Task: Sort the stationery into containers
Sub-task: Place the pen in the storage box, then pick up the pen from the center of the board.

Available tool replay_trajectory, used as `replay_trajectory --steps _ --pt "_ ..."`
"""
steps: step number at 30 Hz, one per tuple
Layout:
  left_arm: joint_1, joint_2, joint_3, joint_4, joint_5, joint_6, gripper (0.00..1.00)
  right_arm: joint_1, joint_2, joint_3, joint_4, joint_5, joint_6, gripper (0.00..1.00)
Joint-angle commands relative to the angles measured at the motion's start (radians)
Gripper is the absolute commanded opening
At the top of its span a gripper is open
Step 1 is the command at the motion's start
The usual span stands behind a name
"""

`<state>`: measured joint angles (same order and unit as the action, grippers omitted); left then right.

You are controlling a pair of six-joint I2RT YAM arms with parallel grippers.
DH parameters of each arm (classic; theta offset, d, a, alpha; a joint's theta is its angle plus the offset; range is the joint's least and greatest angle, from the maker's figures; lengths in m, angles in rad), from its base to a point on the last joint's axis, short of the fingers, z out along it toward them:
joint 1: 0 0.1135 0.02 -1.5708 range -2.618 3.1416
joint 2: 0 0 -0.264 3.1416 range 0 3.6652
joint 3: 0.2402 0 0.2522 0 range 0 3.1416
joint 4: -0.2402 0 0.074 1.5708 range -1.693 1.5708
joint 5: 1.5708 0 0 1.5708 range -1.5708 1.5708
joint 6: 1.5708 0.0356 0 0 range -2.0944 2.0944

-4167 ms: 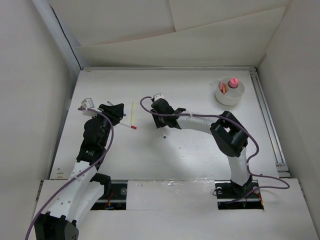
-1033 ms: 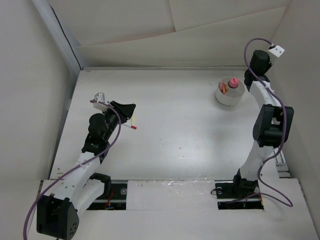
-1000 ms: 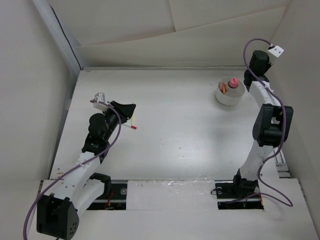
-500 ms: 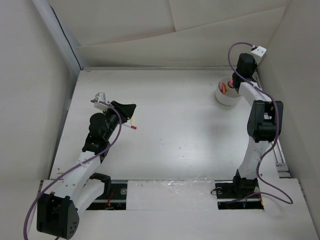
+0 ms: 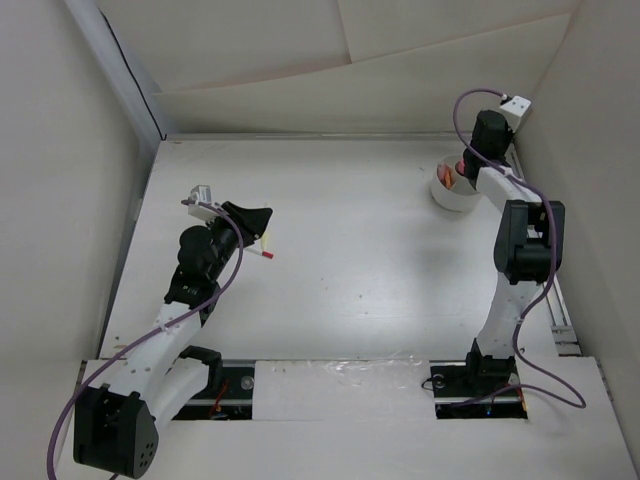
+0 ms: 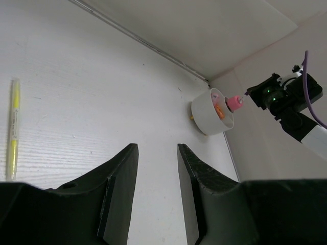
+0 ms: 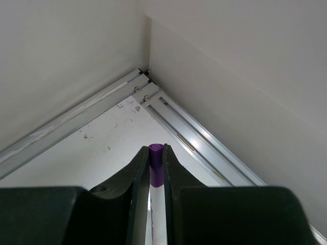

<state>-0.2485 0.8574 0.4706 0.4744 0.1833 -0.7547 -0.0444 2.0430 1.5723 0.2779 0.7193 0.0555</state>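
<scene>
**Over the cup: right arm arrived with a pen**

At the far right corner of the desk [image 5: 380,260], the right arm had made the big move. About four seconds before, it lay stretched toward the desk's middle. One second before, it stood upright beside the cup [image 5: 450,200], and by half a second before it had leaned in so its wrist covered part of the cup from above.

- Right tool [image 7: 156,152]: clamped on a purple-ended pen [image 7: 156,171], held upright between the fingers. The wrist view showed only the corner rails beyond it, so I could not tell which compartment lay beneath.
- Cup contents, seen from the left wrist: pink-capped tube [image 6: 235,102] standing up and an orange piece [image 6: 218,109] inside.
- Left tool [image 6: 156,148]: jaws apart, nothing between them. The left arm had not shifted over the last second (waiting, by the look of it).
- Yellow pen [image 6: 14,127]: flat on the desk just ahead of the left tool. A red-tipped pen [image 5: 262,253] lay close by, near the tool's right side.

Reading: the carry looked finished and the drop was the step in hand. Once the pen went in, two pens would remain, both on the left arm's side.
</scene>
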Motion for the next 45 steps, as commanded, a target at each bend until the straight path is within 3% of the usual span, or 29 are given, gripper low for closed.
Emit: replay_trajectory --steps 1,8,15,16,20,26,29,33,35,41,45 --pt "0.002 -0.009 0.013 0.050 0.008 0.017 0.33 0.006 -0.001 -0.011 0.061 0.011 -0.011 0.08" --pt "0.002 -0.018 0.013 0.041 0.008 0.017 0.33 0.017 -0.049 -0.076 0.052 -0.023 -0.011 0.16" --pt "0.002 -0.018 0.013 0.041 0.008 0.017 0.33 0.017 -0.128 -0.147 0.041 -0.041 0.039 0.31" --pt "0.002 -0.018 0.013 0.041 0.008 0.017 0.33 0.026 -0.151 -0.159 0.023 -0.041 0.068 0.39" --pt "0.002 -0.029 0.013 0.041 -0.001 0.017 0.33 0.026 -0.225 -0.198 0.023 -0.076 0.118 0.51" --pt "0.002 -0.047 0.003 0.020 -0.030 0.017 0.33 0.072 -0.343 -0.225 -0.011 -0.109 0.150 0.53" --pt "0.002 -0.047 0.003 0.009 -0.042 0.017 0.33 0.103 -0.401 -0.260 -0.032 -0.237 0.174 0.45" --pt "0.002 -0.057 0.022 -0.069 -0.113 0.017 0.32 0.172 -0.474 -0.305 -0.054 -0.594 0.234 0.07" --pt "0.002 -0.067 0.043 -0.101 -0.160 0.017 0.32 0.280 -0.474 -0.305 -0.063 -0.679 0.234 0.00" --pt "0.002 -0.147 0.019 -0.121 -0.226 0.008 0.31 0.547 -0.313 -0.212 -0.172 -0.750 0.124 0.00" --pt "0.002 -0.221 -0.003 -0.149 -0.298 -0.012 0.31 0.697 -0.187 -0.153 -0.172 -0.912 0.072 0.05"
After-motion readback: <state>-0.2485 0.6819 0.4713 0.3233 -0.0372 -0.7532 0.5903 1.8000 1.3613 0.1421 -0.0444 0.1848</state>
